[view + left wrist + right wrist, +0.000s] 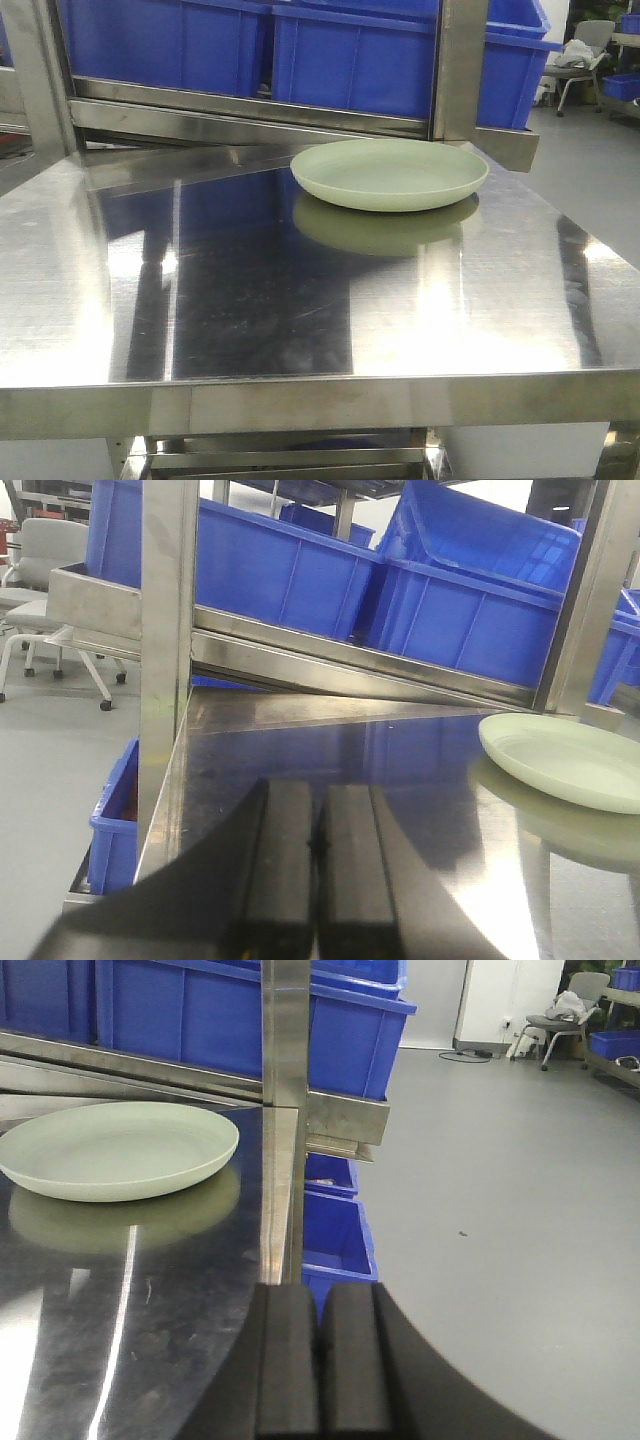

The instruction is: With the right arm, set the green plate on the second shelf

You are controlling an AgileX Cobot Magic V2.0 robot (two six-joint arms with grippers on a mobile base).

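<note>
Left end effector (318,810): pads pressed together, empty. Green plate (390,172) sits flat approx 1 o'clock on steel surface (250,310), below blue bins (350,60). Right end effector (320,1305): closed too, empty, plate at its 10 o'clock. Plate prob. light, rigid, slick; pinch raised rim, near edge.

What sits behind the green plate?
Behind the green plate run a steel shelf rail and blue plastic bins above it. The bins' insides mostly cannot be seen; their walls hide them.
</note>
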